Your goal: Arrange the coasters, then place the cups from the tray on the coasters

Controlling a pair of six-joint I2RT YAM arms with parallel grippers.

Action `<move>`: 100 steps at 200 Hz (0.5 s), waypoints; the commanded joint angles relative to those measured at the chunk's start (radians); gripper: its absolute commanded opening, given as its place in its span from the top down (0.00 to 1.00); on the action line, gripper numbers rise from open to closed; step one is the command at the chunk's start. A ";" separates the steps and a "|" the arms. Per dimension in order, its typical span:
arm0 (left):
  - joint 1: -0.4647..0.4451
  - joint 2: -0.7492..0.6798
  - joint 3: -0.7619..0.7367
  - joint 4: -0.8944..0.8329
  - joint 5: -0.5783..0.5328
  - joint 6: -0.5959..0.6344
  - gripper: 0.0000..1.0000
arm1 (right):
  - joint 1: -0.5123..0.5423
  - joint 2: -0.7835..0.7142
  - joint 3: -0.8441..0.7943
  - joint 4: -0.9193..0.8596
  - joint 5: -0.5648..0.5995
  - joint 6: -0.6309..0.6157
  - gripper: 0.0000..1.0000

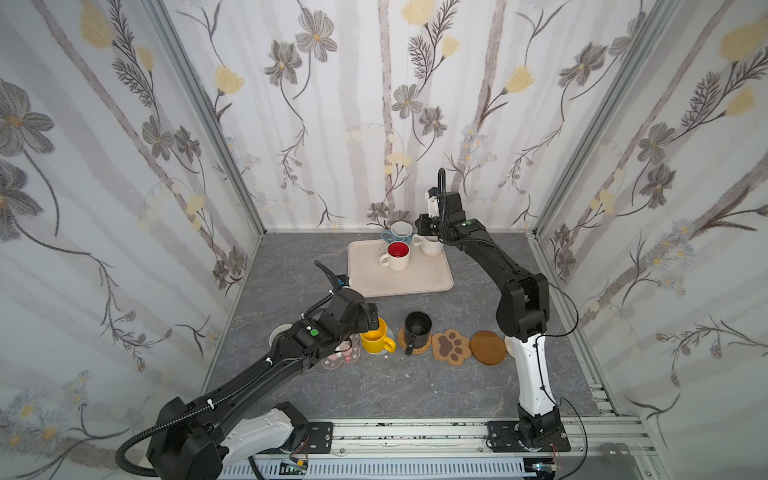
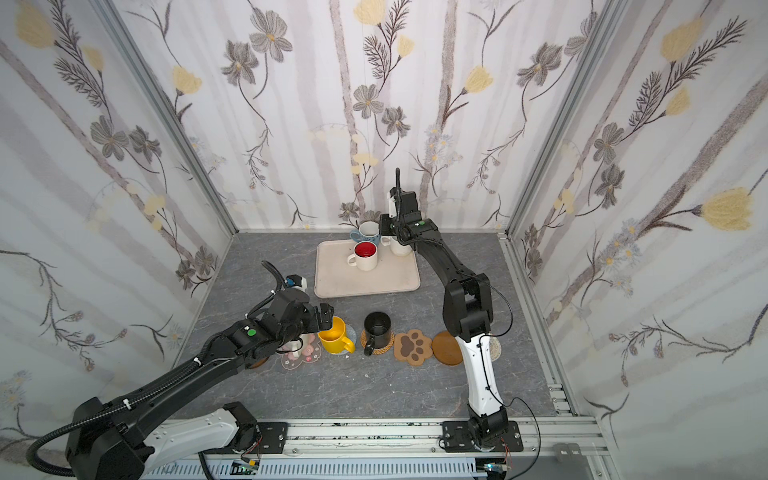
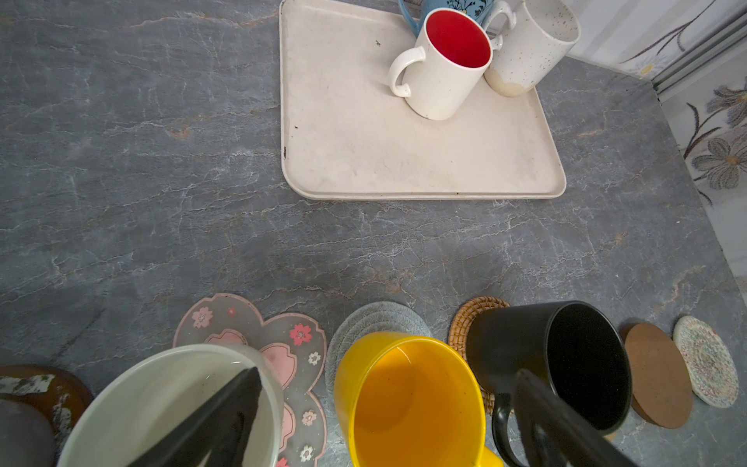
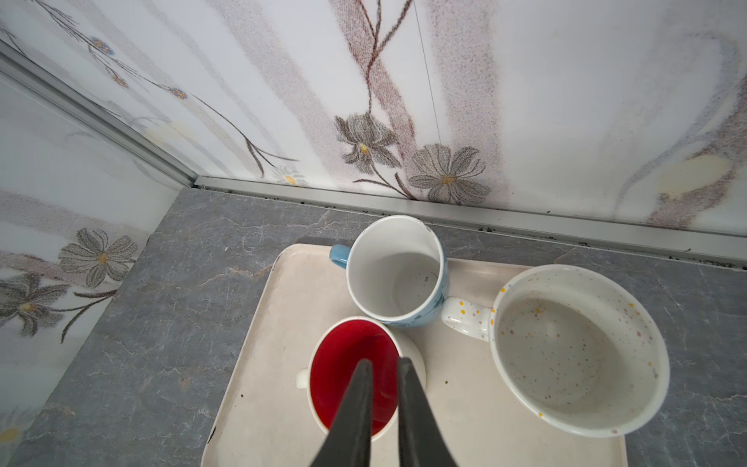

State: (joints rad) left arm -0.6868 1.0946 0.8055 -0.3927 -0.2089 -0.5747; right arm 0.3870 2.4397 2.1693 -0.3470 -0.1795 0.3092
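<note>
Sightlines are poor. Left end effector (image 3: 388,372) is spread wide, one finger across the mouth of a pale cup (image 3: 161,388) on the pink blossom coaster (image 3: 291,343). Over the tray (image 1: 407,278), the right end effector (image 4: 385,360) is narrowed to a slit above the red-lined cup (image 4: 347,364) standing there; whether it touches the rim, I cannot tell. The white woven coaster (image 1: 509,345) peeks from behind the right arm (image 1: 528,357).

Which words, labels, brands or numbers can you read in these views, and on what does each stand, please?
None is readable.
The tray is plain; the blue-and-white mug and the blossom coaster bear only flowers, and the paw coaster a paw print.
Marks on the small grey box by the front rail, in both top views, are too blurred to read.
</note>
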 commanded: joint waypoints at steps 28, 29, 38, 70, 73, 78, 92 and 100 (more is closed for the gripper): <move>0.018 0.006 0.008 0.025 -0.005 0.017 0.00 | -0.054 -0.065 -0.044 -0.057 -0.058 -0.050 0.70; 0.018 0.006 0.008 0.025 -0.005 0.017 0.00 | -0.057 -0.069 -0.050 -0.058 -0.064 -0.055 0.70; 0.021 0.007 0.009 0.025 -0.002 0.019 0.00 | -0.074 -0.105 -0.113 -0.065 -0.100 -0.093 0.73; 0.027 0.004 0.024 0.025 0.007 0.027 0.00 | -0.128 -0.223 -0.338 -0.077 -0.105 -0.211 0.81; 0.028 0.004 0.025 0.025 0.009 0.029 0.00 | -0.132 -0.230 -0.357 -0.075 -0.104 -0.215 0.81; 0.029 0.004 0.030 0.025 0.011 0.031 0.00 | -0.139 -0.240 -0.380 -0.070 -0.101 -0.219 0.80; 0.033 0.006 0.038 0.023 0.017 0.038 0.00 | -0.148 -0.237 -0.403 -0.068 -0.085 -0.219 0.80; 0.035 0.007 0.045 0.023 0.020 0.042 0.00 | -0.151 -0.232 -0.408 -0.073 -0.083 -0.217 0.81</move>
State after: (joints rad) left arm -0.6590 1.1000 0.8291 -0.3927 -0.1982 -0.5491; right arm 0.2455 2.2143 1.7885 -0.4248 -0.2592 0.1448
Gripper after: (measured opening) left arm 0.997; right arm 0.193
